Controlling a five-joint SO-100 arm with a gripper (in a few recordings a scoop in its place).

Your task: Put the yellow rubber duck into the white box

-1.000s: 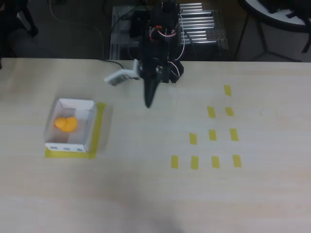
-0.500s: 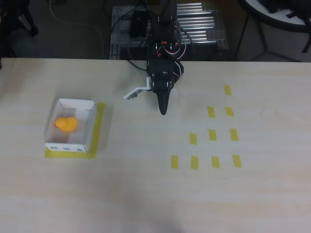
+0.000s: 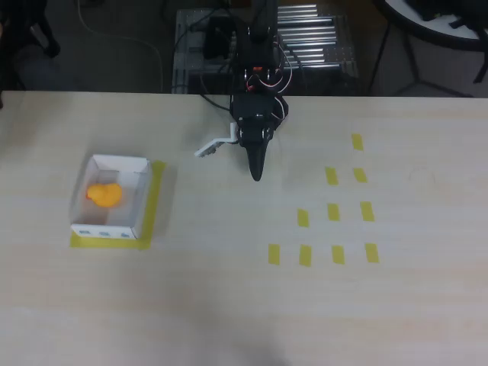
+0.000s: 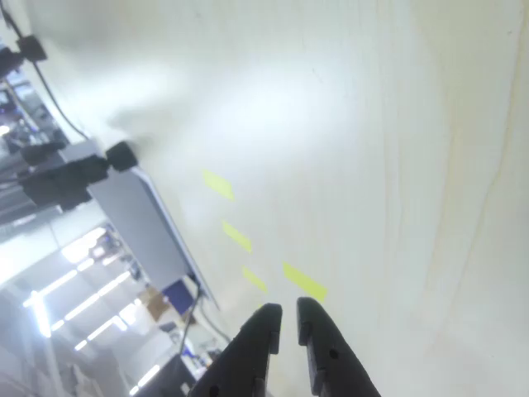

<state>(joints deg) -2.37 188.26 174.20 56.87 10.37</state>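
One duck, one box, and the job looks done from where I sit: the yellow rubber duck (image 3: 104, 196) lies inside the white box (image 3: 136, 200) at the left of the overhead view, resting toward the left half of its floor, and the box stands on a yellow tape patch (image 3: 155, 200) that shows along its right and bottom sides. I see the arm (image 3: 258, 91) reaching in from the top edge of the table (image 3: 229, 305), with the gripper (image 3: 256, 172) pointing down the picture, well apart from the box and empty. In the wrist view the gripper (image 4: 285, 318) has its two dark fingers nearly together, only a thin slit between the tips, and nothing sits between them. A white part (image 3: 213, 145) sticks out from the arm to the left in the overhead view. To the right lie the small yellow tape strips (image 3: 333, 212), set in rough rows on the bare wood; I can pick out several of them past the fingertips in the wrist view too (image 4: 304, 282). Compared with a second ago, the arm has swung right, away from the box, and its tip now sits lower on the table; against half a second ago I can see almost no change, so it has about settled. Duck and box have not shifted across the three pictures.
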